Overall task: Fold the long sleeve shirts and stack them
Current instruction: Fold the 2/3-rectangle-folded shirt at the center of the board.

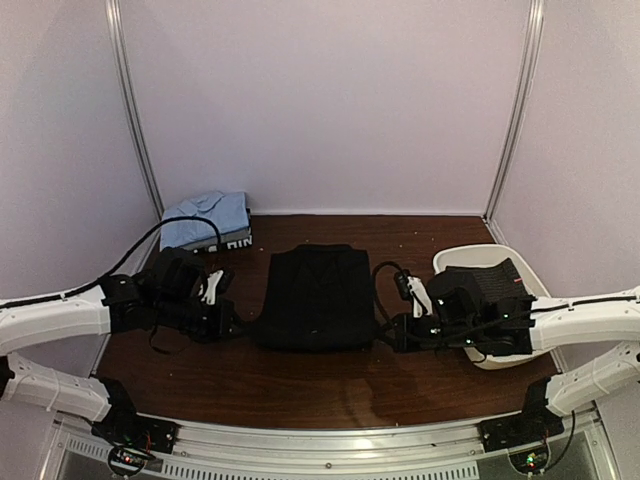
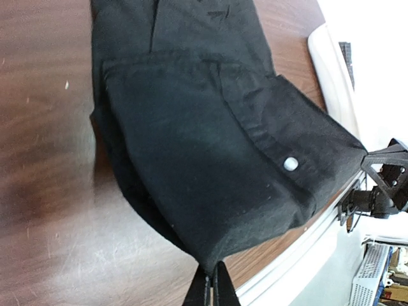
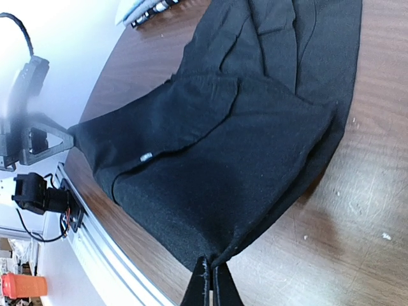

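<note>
A plain black shirt lies partly folded in the middle of the brown table. My left gripper is shut on its near left corner, and my right gripper is shut on its near right corner. In the left wrist view the fingertips pinch the cloth, which has a white button. In the right wrist view the gripper pinches the other corner of the shirt. The near edge is held taut, well off the table. A second dark shirt with pale dots lies in a white tray at the right.
A folded light blue cloth lies at the back left corner. The table's metal front rail runs along the near edge, in front of the grippers. Pale walls close the table on three sides. The right arm reaches across the tray.
</note>
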Controlling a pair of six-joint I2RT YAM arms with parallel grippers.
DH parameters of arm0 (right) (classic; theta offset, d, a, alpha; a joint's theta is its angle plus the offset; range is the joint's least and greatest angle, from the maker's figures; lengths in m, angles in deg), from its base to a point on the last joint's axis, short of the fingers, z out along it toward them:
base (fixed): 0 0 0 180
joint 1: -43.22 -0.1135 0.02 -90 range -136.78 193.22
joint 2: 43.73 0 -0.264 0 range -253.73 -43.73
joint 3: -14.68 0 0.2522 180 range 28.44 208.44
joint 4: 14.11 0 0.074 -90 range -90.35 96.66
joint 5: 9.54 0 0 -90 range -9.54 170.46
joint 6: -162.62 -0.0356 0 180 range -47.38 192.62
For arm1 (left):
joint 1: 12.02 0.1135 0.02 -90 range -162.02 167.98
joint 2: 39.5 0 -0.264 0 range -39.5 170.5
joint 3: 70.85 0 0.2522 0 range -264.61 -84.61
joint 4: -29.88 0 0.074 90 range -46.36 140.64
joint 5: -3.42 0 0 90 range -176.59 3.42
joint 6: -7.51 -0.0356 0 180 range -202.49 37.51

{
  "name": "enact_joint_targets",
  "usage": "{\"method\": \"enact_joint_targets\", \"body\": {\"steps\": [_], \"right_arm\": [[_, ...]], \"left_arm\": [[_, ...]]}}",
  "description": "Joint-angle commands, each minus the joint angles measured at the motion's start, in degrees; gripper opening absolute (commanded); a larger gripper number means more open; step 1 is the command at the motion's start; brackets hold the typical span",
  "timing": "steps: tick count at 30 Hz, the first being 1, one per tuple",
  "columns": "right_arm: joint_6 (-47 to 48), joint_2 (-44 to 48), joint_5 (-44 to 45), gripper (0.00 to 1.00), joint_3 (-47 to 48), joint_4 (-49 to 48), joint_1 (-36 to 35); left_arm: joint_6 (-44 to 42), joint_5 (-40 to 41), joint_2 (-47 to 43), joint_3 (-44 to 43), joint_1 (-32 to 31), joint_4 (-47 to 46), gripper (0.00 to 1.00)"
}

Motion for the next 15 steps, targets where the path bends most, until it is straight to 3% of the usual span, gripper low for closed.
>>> {"method": "enact_joint_targets", "body": {"steps": [1, 8, 15], "right_arm": [[2.78, -0.78, 4.04, 0.00, 6.56, 3.57, 3.14], [11.32, -17.44, -6.88, 0.00, 19.93, -2.38, 19.25], [15.86, -49.03, -16.31, 0.00, 48.20, -3.18, 31.13]], "left_arm": [[-3.62, 1.10, 5.99, -9.37, 2.23, 2.38, 0.00], [-13.99, -13.13, 27.30, -30.99, 18.20, 2.23, 0.00], [-15.60, -21.93, 66.00, -63.26, 27.31, 1.42, 0.00]]}}
